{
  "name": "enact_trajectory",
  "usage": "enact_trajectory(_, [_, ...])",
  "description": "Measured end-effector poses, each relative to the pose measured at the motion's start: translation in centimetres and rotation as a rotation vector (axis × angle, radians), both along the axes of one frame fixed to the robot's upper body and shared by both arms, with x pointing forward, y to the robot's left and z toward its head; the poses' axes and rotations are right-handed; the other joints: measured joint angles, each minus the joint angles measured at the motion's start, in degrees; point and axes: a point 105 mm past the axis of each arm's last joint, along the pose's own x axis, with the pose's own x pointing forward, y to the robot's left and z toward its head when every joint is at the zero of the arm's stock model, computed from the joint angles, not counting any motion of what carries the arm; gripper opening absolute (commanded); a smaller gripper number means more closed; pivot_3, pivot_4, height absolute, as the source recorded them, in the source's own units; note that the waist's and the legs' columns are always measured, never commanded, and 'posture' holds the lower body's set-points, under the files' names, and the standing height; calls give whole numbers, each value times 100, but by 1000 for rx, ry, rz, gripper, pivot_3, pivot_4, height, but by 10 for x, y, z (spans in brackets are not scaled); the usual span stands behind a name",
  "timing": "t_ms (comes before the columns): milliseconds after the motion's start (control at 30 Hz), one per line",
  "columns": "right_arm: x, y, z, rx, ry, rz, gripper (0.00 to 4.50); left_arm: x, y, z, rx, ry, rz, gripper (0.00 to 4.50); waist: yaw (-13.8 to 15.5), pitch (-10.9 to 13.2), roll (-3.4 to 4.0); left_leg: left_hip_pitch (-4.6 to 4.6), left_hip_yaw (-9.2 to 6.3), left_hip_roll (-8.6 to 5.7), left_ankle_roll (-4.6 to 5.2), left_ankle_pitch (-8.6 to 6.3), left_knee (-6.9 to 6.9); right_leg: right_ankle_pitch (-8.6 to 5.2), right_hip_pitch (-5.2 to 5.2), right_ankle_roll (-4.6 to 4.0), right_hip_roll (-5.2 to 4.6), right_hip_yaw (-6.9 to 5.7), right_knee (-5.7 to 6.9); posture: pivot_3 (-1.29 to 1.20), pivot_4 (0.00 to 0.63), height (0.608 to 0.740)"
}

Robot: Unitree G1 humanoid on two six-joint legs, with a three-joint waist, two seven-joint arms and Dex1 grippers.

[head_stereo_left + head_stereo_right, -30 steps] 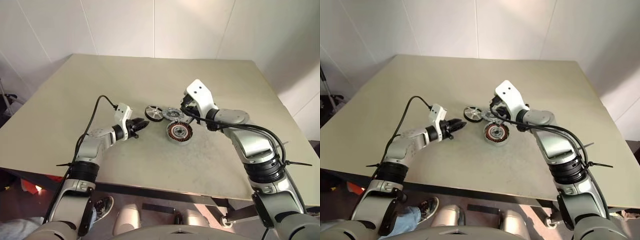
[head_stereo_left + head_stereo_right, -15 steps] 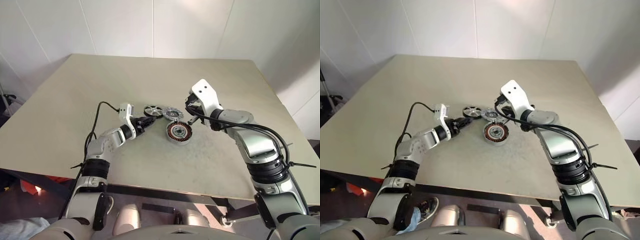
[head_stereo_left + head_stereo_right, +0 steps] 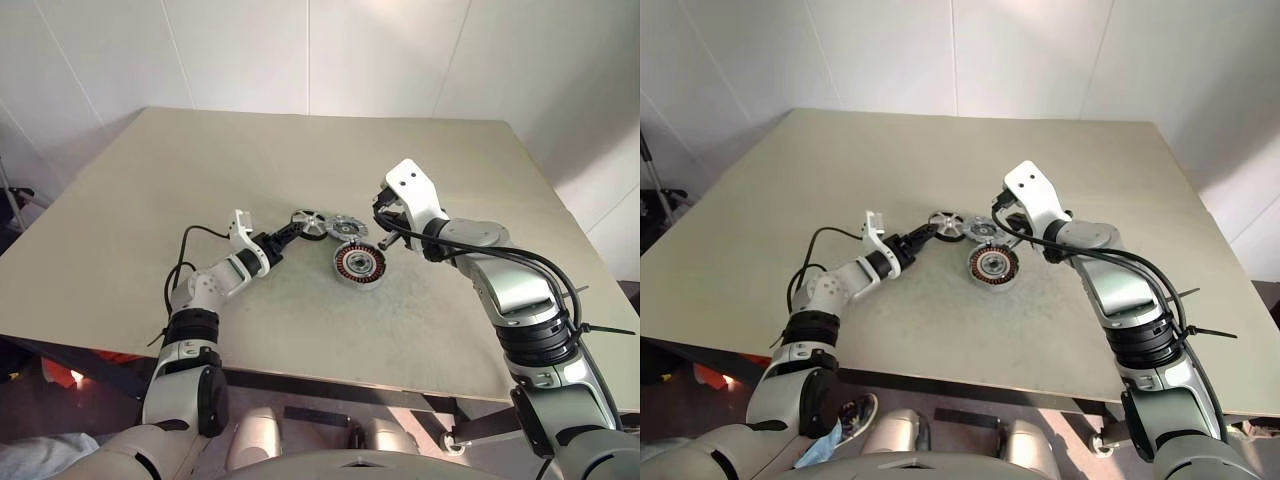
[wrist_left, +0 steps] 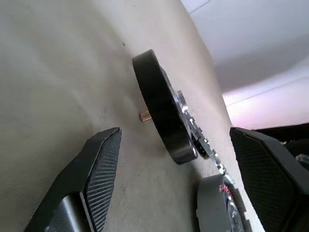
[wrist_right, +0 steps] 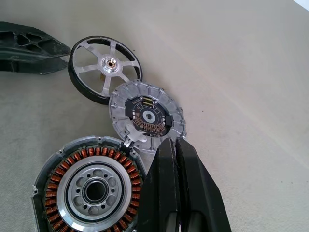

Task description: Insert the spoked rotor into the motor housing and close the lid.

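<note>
Beige table (image 3: 150,200) first, then motor housing (image 3: 359,263), lid (image 5: 147,116) and spoked rotor (image 3: 308,223) clustered mid-table — left gripper (image 3: 290,232) spread wide beside the rotor, seemingly to grab it; right gripper (image 5: 177,159) pinched shut, empty, beside the lid.

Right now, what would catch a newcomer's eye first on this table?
Three round motor parts clustered mid-table: the housing with its copper windings nearest, the lid just behind it, and the black-rimmed rotor beside the lid. The left gripper is open at the rotor's edge; the right gripper is shut, hovering by the housing and lid.
</note>
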Motion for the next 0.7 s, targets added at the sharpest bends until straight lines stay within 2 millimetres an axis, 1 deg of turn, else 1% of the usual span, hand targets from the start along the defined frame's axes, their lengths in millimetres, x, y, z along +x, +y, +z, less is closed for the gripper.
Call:
enact_trajectory(67, [0, 0, -1, 1, 4, -1, 0, 7, -5, 0, -28, 17, 11, 3789, 23, 0, 0, 3, -1, -1, 1, -1, 1, 0, 4, 2, 0, 0, -1, 0, 0, 740])
enact_trajectory(167, [0, -1, -2, 1, 8, -1, 0, 15, -12, -1, -57, 44, 34, 3209, 42, 1, -1, 4, -2, -3, 2, -1, 3, 2, 9, 6, -1, 0, -5, 0, 0, 740])
enact_trajectory(300, [0, -1, -2, 1, 8, -2, 0, 17, -20, -7, -76, 77, 32, 1879, 46, 5, -9, -9, -3, -2, 4, -2, 1, 4, -4, 9, -1, 0, -8, 0, 0, 740])
enact_trajectory(333, [0, -1, -2, 1, 8, -3, 0, 16, -21, -7, -80, 78, 31, 1469, 46, 6, -9, -13, -3, -2, 5, -3, 0, 4, -8, 9, -1, 0, -8, 0, 0, 740])
enact_trajectory(433, [0, -1, -2, 0, 8, -7, 0, 19, -22, 0, -95, 58, 21, 449, 46, 6, -9, -9, -3, -1, 5, -3, -2, 3, -5, 9, -1, 0, -7, 0, 0, 740])
enact_trajectory(600, [0, -2, -4, -1, 11, -16, 0, 14, -15, 0, -107, 51, -7, 413, 10, 7, -11, -2, -2, 0, 4, -3, -1, 3, -2, 8, -1, 0, -6, 0, 0, 740])
enact_trajectory(667, [0, -3, -5, -2, 12, -18, 0, 9, -8, 1, -129, 40, -16, 413, -9, 7, -11, -4, -1, 1, 3, -3, -4, 2, -5, 7, -1, 0, -6, 0, 0, 740])
enact_trajectory(700, [0, -5, -6, -8, 14, -22, 0, 7, -1, 1, -138, 34, -11, 413, -20, 7, -11, -5, -1, 1, 3, -3, -6, 2, -6, 6, -1, 0, -6, 0, 0, 740])
